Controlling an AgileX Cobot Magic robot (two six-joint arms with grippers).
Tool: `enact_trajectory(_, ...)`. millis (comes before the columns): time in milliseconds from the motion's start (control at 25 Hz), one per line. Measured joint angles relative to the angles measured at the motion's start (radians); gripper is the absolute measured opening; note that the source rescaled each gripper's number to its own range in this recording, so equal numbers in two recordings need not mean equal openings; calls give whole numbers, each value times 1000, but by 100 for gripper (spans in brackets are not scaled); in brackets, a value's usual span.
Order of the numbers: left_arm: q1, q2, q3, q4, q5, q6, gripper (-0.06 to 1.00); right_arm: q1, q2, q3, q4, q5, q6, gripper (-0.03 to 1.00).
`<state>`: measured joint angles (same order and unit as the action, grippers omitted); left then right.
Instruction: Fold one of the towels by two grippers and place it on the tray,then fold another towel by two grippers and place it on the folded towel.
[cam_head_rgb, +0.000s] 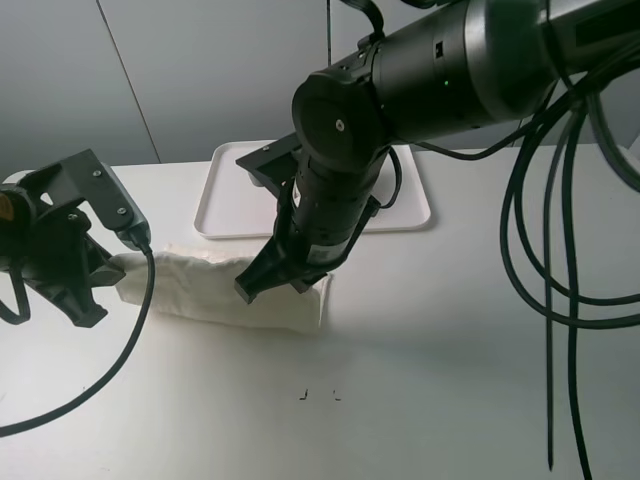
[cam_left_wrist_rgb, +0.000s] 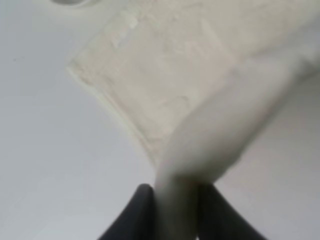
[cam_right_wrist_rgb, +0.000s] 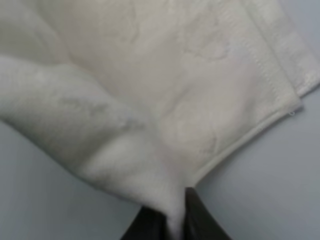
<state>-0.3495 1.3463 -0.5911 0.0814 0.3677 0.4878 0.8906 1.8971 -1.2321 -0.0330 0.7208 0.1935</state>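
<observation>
A cream-white towel (cam_head_rgb: 200, 285) lies folded into a long band on the white table, in front of the tray (cam_head_rgb: 412, 200). My left gripper (cam_head_rgb: 100, 272) is at the towel's left end; the left wrist view shows its two fingers (cam_left_wrist_rgb: 142, 210) with a raised fold of the towel (cam_left_wrist_rgb: 200, 135) between them. My right gripper (cam_head_rgb: 275, 283) comes down on the towel's right end and is shut tight on a pinched fold (cam_right_wrist_rgb: 150, 175). The right arm hides the middle of the tray. The folded towel is in view.
Black cables (cam_head_rgb: 550, 250) hang from the right arm over the right side of the table. A cable (cam_head_rgb: 120, 350) loops from the left arm across the front left. Two small dark marks (cam_head_rgb: 318, 394) sit on the table in front of the towel.
</observation>
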Motion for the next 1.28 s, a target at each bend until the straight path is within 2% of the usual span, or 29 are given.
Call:
enact_trajectory(80,0,0,0,43,-23,-65,58,0,18,0,-58,-39,50,12)
enact_trajectory(120,0,0,0,67,-32,-117,73,-2,23,0,-85,-67,67,23)
enact_trajectory(160,0,0,0,105,-43,-184,82,-2,31,0,-101,-100,83,37)
enact_trajectory(200,0,0,0,152,-50,-243,90,-2,38,0,-111,-128,98,51)
enact_trajectory(280,0,0,0,244,-52,-371,95,-2,42,0,-115,-174,152,87)
enact_trajectory(320,0,0,0,284,-52,-412,95,-2,42,0,-120,-187,178,94)
enact_trajectory(400,0,0,0,321,-52,-470,96,-2,42,0,-133,-199,207,99)
enact_trajectory(600,1,2,0,335,-29,-567,96,-4,42,0,-128,-170,227,100)
enact_trajectory(720,30,39,-52,323,37,-690,96,-38,42,0,-30,-138,197,100)
enact_trajectory(800,56,93,-129,274,121,-722,96,-78,42,0,73,-111,125,100)
enact_trajectory(880,74,150,-203,222,204,-732,96,-115,42,0,178,-79,34,100)
enact_trajectory(960,86,211,-274,174,279,-727,96,-141,42,0,230,-52,-21,100)
enact_trajectory(1120,88,339,-362,91,363,-681,96,-145,42,0,258,-35,-60,100)
enact_trajectory(1280,88,457,-404,62,381,-674,96,-145,42,0,260,-35,-76,100)
